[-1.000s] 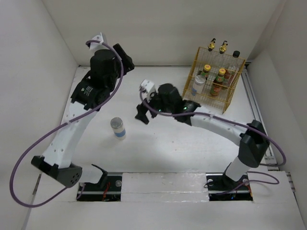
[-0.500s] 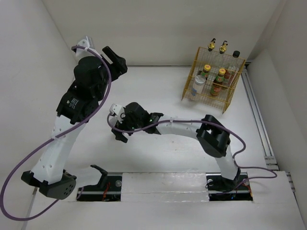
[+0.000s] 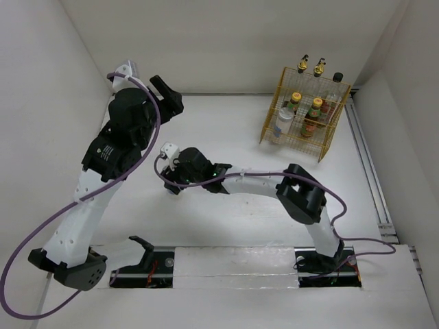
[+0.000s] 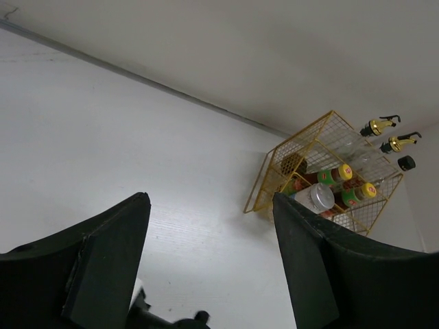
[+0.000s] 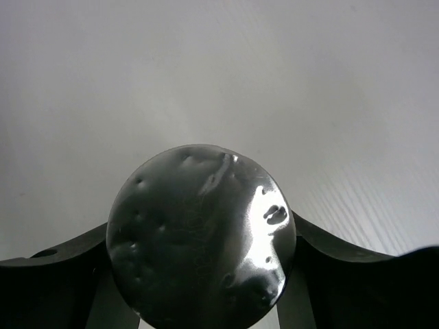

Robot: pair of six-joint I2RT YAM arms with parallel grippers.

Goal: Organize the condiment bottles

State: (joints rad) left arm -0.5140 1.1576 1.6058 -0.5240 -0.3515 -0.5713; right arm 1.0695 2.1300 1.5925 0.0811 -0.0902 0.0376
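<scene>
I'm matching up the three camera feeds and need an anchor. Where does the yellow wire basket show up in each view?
Top external: the yellow wire basket stands at the upper right, in the table's far right corner.
Left wrist: the yellow wire basket sits right of centre, past the dark fingers.
Right wrist: not in it; a silver jar lid fills the middle.
Shared landmark: the two gold-capped bottles on the basket's top, also seen in the left wrist view.

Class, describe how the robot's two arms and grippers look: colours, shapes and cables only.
Both the left arm and right arm have white link shells with black joint housings. A purple cable loops along each. The left gripper and right gripper each have two matte-black fingers.
</scene>
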